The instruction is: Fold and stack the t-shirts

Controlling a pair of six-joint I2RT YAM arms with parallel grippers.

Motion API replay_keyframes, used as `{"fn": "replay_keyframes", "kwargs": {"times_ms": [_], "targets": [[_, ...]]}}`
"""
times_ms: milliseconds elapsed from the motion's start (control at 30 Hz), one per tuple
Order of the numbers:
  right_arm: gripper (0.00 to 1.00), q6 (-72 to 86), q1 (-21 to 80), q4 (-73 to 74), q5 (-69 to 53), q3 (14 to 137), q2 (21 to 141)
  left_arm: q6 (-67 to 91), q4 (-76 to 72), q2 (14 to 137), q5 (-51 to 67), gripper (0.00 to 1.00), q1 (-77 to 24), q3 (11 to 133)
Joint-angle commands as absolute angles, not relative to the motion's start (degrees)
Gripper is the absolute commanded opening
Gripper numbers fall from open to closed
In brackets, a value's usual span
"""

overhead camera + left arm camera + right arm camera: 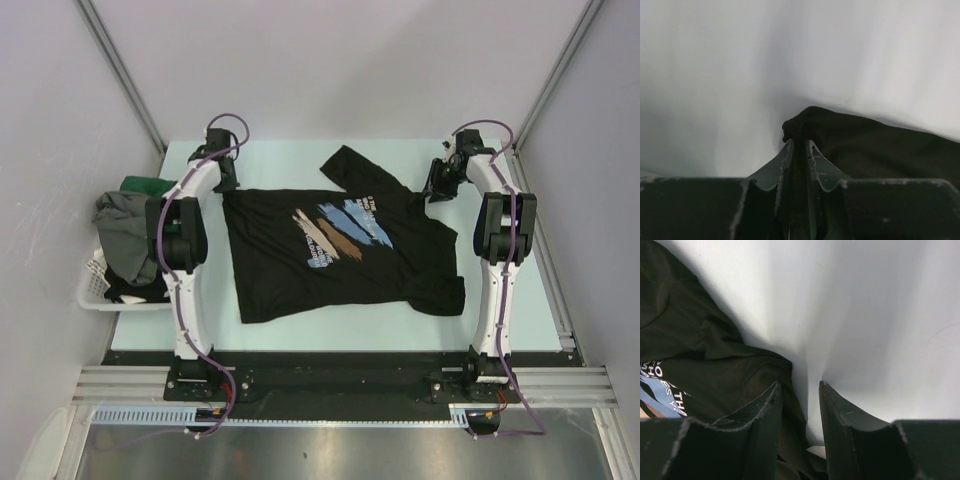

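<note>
Your left gripper (799,141), its arm stretched forward to the far left corner of the black t-shirt (330,260), pinches that corner between nearly closed fingers. Your right gripper (799,385), arm bent, sits at the shirt's far right edge, jaws partly apart, holding nothing. That shirt lies spread print-up between both arms.

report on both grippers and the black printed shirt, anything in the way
Left gripper pinched on black t-shirt corner. Right gripper open at its opposite edge. Shirt spread out, print up, not yet folded. Basket with other shirts sits left, apart.
</note>
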State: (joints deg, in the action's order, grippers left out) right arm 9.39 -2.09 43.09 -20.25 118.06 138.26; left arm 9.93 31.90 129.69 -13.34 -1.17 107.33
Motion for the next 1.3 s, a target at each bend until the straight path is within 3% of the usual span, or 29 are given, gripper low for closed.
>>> {"fn": "replay_keyframes", "kwargs": {"times_ms": [0,333,500,567,1267], "targets": [[0.4,9.8,-2.1,41.6,-21.7,121.5,139.0,8.6,31.9,126.6,-14.2,0.2,-1.7,107.8],[0.34,10.5,-1.8,40.3,-22.9,122.5,141.0,8.1,32.2,127.0,-15.4,0.2,-1.8,108.4],[0.15,11.2,-1.7,39.9,-23.1,122.7,141.4,8.0,32.3,127.0,-15.6,0.2,-1.8,108.5],[0.0,11.9,-1.8,39.7,-22.9,123.0,141.8,8.0,32.2,126.9,-15.6,0.2,-1.8,108.5],[0.0,10.0,-5.8,41.0,-19.1,129.7,143.7,8.1,32.2,128.8,-14.5,0.2,-1.7,109.0]]}}
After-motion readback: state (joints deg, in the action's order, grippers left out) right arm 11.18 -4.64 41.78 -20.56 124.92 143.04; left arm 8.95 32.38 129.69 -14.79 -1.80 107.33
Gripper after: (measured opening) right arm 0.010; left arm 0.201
